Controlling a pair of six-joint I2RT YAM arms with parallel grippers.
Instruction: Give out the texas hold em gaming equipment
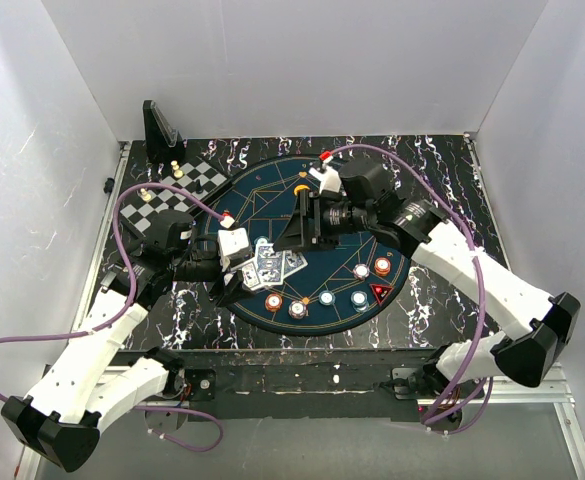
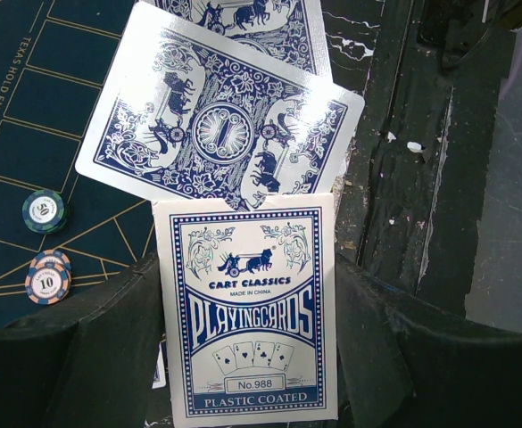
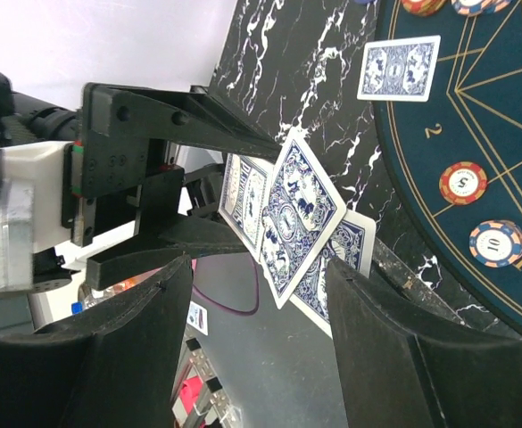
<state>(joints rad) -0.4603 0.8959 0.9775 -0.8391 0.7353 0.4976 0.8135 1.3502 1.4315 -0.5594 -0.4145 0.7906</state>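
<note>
- The card box (image 2: 247, 321) is held upright between the fingers of the left gripper (image 2: 247, 267), which are closed narrowly against its two long sides.
- The box is of glossy white card, printed with a blue border, a chariot emblem and lettering.
- Loose cards (image 2: 220, 125) are fanned out from the top of the box, tilted and overlapping; their backs are coated and shiny, with a dense blue ornamental pattern inside a white rim.
- The right gripper (image 3: 259, 267) is held with its black, curved fingers spread wide, gripping nothing; the fan of cards is seen just beyond its fingertips, in line with the gap.
- A single card (image 3: 399, 67) is laid face down on the mat (image 2: 29, 116), well apart from both grippers.
- The mat is dark blue and felt-like, crossed by thin gold lines.
- A teal chip (image 2: 44, 210) and an orange chip (image 2: 48, 278), round with striped edges, lie flat on the mat, left of the box.
- The table top (image 3: 305, 80) is black with white marbled veins.
</note>
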